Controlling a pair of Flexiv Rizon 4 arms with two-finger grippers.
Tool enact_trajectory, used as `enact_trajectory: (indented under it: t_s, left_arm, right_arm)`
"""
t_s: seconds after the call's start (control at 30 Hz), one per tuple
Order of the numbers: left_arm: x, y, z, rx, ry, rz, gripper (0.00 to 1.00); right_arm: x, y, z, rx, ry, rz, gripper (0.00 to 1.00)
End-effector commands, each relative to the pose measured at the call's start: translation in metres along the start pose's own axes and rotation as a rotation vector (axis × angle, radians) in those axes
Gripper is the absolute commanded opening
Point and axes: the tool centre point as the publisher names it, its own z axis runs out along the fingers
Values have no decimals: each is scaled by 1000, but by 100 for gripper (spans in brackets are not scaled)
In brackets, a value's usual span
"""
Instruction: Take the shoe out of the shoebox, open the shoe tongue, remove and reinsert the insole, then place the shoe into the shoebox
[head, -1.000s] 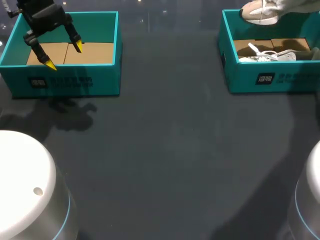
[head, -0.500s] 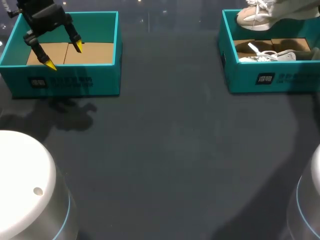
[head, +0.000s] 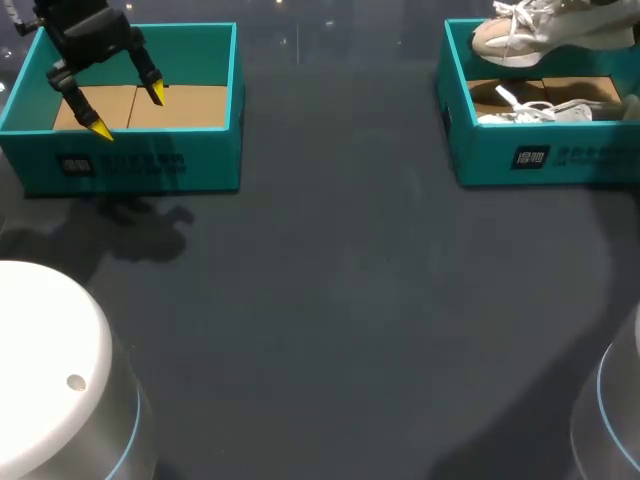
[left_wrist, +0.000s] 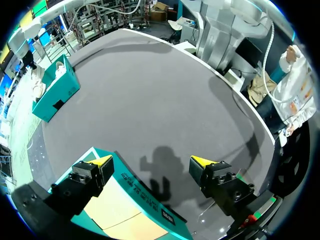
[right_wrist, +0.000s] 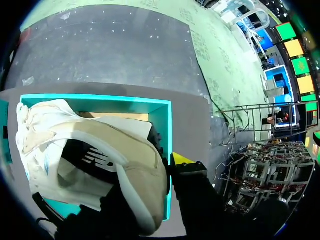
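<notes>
A beige sneaker (head: 540, 32) hangs in the air over the back of the right teal shoebox (head: 520, 152), toe pointing left, laces dangling. A second, white shoe (head: 530, 110) lies inside that box on its cardboard floor. In the right wrist view my right gripper (right_wrist: 155, 175) is shut on the sneaker (right_wrist: 90, 135) at its heel end, above the shoebox (right_wrist: 100, 97). One yellow fingertip (right_wrist: 182, 159) shows beside the shoe; the other is hidden behind it. My left gripper (head: 128, 112) hovers open over the left teal box (head: 130, 165), nothing between its fingers (left_wrist: 102, 161).
The left box holds only a cardboard floor (left_wrist: 120, 210). Parts of my two white arms show at the near corners, one on the left (head: 50, 370) and one on the right (head: 615, 400). Dark tabletop (head: 340, 280) stretches between the boxes.
The sneaker has come down slightly above the right shoebox. My left arm has not moved.
</notes>
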Motion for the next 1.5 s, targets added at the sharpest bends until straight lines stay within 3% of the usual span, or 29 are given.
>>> enact_trajectory:
  t_s: [0.03, 0.47, 0.77, 1.2, 1.5]
  left_arm:
    - [0, 0, -1, -1, 2, 0, 100]
    - [0, 0, -1, -1, 2, 0, 100]
    - [0, 0, -1, -1, 2, 0, 100]
    - [0, 0, -1, -1, 2, 0, 100]
    - [0, 0, -1, -1, 2, 0, 100]
  right_arm:
    - [1, -8, 6, -43, 7, 6, 0]
    - [25, -25, 11, -84, 33, 6, 0]
    - [34, -29, 23, -63, 30, 15, 0]
    - [33, -29, 28, -40, 33, 30, 0]
    - [41, -19, 54, -67, 30, 18, 0]
